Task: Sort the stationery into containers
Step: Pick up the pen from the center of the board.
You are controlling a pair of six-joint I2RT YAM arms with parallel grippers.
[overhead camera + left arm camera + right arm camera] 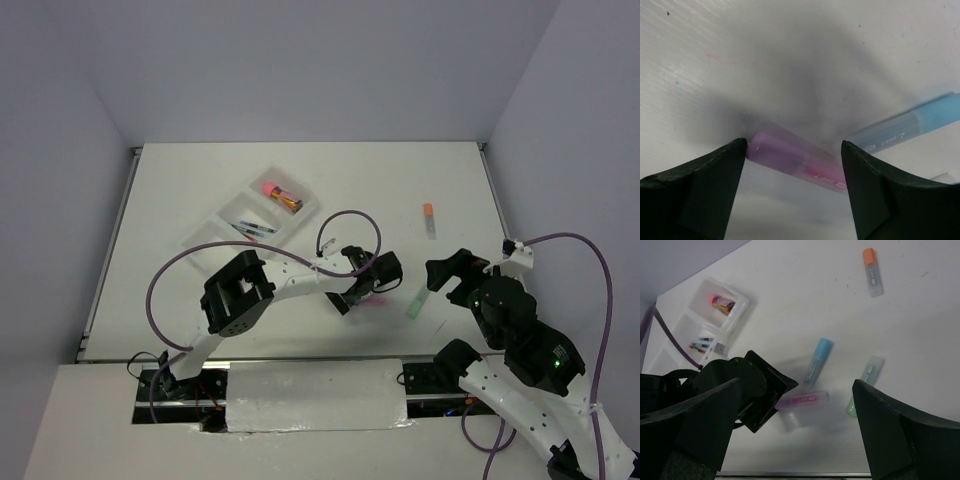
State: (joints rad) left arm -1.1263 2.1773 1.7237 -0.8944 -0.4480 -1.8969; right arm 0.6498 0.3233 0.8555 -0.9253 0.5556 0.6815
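Between the wide-spread jaws of the left gripper lies the purple bar, smooth translucent plastic. Its long axis slants down to the right, and its upper end touches the finger at frame left. The blue bar lies just upper right. Overhead, the tray sits upper left, and the right gripper, also gaping, hangs farther off.

We count four loose pieces: one purple bar, one blue bar, one green bar, one orange-tipped grey piece; one three-compartment tray, one pink-capped cylinder, pens too small to count.
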